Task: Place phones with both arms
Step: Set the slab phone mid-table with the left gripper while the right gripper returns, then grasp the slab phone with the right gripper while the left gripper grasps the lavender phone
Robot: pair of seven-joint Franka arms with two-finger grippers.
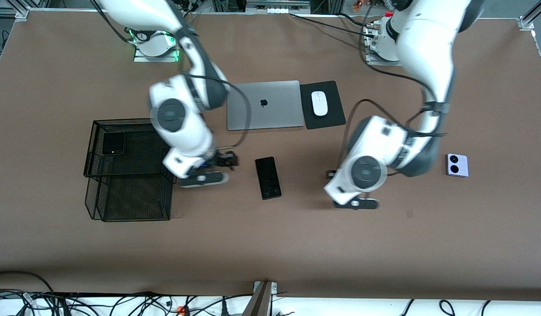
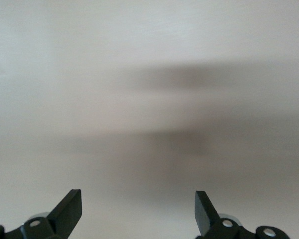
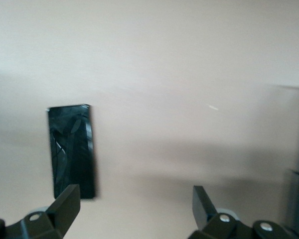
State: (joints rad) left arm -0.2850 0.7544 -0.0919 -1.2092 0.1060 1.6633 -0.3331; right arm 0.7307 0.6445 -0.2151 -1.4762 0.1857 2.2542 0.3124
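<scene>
The longer black slab phone (image 1: 268, 177) lies flat on the brown table between the two arms; it also shows in the right wrist view (image 3: 71, 149). The small black folded phone (image 1: 113, 144) lies in the upper tier of a black wire basket (image 1: 91, 149). The pale lavender phone (image 1: 457, 165) with two black circles lies toward the left arm's end. My right gripper (image 1: 224, 161) (image 3: 135, 201) is open and empty, well above the table between the basket and the slab. My left gripper (image 1: 354, 202) (image 2: 138, 205) is open and empty over bare table between the slab and the lavender phone.
A closed grey laptop (image 1: 265, 105) lies farther from the front camera than the slab. Beside it, a white mouse (image 1: 319, 103) sits on a black pad (image 1: 334, 94). The basket's lower tier (image 1: 130, 197) holds nothing.
</scene>
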